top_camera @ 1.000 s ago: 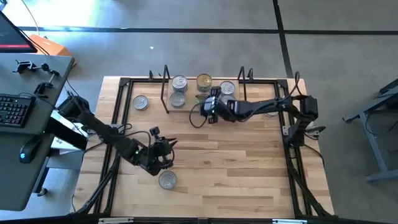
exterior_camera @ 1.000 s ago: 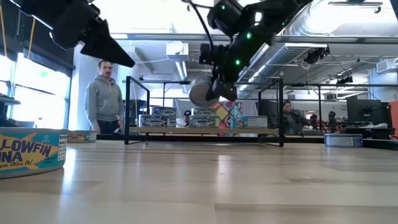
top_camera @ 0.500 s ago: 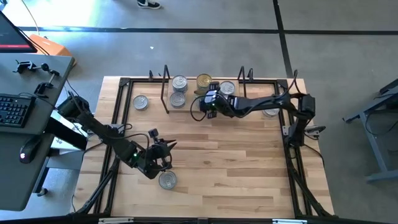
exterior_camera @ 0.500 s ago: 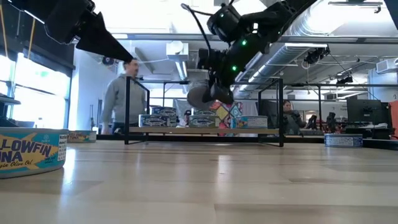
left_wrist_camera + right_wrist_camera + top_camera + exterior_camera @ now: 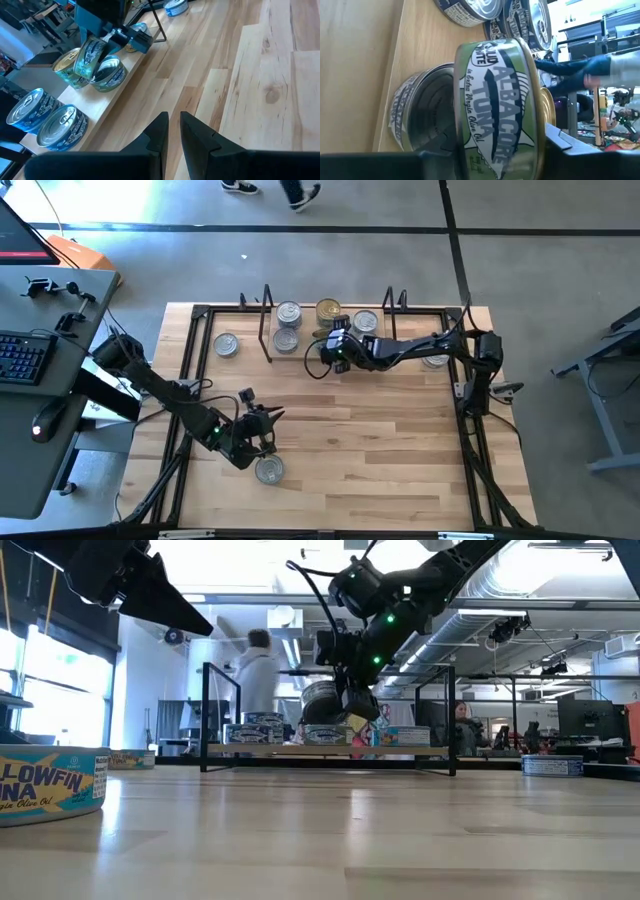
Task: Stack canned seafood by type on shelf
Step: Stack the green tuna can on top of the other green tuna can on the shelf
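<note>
My right gripper [image 5: 335, 345] is over the shelf [image 5: 310, 332], shut on a green-labelled albacore tuna tin [image 5: 495, 100]. The tin hangs just above a silver-lidded tin [image 5: 420, 115] on the shelf board [image 5: 115, 105]. Beside them a gold-lidded tin [image 5: 65, 67] and several silver-lidded tins [image 5: 287, 326] rest on the board. Another tin [image 5: 268, 469] lies flat on the table near its front. My left gripper [image 5: 268, 420] hovers just beyond that tin, its fingers [image 5: 161, 131] nearly together with nothing between them. My right gripper pinches the green tin by its two flat faces, one finger across the lid [image 5: 102, 50], the other on the base. The fingers come from the table's right side, slanting down. The tin stands tilted on edge over the silver-lidded tin; whether they touch I cannot tell.
Black wire frames [image 5: 266, 320] [image 5: 396, 308] stand at both ends of the shelf. One tin [image 5: 227, 345] lies on the table left of the shelf, another [image 5: 436, 361] right of it under my right arm. A person [image 5: 258, 680] walks behind the table.
My right gripper has moved slightly down toward the shelf. The green tin hangs lower, over the tins on the board. The person in the room has walked to the right.
</note>
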Available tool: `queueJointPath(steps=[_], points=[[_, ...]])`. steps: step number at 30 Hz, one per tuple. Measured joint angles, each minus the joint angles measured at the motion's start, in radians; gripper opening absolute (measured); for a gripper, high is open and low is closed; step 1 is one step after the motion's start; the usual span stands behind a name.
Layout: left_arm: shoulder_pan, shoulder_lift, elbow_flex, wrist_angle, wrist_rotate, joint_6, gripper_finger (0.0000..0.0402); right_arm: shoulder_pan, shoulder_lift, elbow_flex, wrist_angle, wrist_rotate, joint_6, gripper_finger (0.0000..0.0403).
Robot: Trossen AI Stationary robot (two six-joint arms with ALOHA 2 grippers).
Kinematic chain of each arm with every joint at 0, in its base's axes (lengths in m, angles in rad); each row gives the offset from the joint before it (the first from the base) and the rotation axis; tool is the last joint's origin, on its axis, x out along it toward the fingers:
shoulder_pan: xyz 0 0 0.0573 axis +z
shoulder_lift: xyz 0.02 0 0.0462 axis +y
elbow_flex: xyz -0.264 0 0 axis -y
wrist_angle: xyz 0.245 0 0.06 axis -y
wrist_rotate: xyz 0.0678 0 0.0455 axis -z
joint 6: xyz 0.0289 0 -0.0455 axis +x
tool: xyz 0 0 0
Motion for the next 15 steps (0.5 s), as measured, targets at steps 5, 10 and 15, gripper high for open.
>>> queueJointPath(steps=[5, 10, 15], points=[[0.000, 0.000, 0.000, -0.001, 0.000, 0.000, 0.0042, 0.002, 0.000, 0.000, -0.006, 0.000, -0.032, 0.0151], [0.000, 0.000, 0.000, -0.001, 0.000, 0.000, 0.0042, 0.002, 0.000, 0.018, -0.055, -0.004, -0.021, 0.0184], [0.000, 0.000, 0.000, -0.002, 0.001, -0.001, 0.0042, 0.002, -0.001, 0.047, -0.110, -0.007, -0.008, 0.0232]])
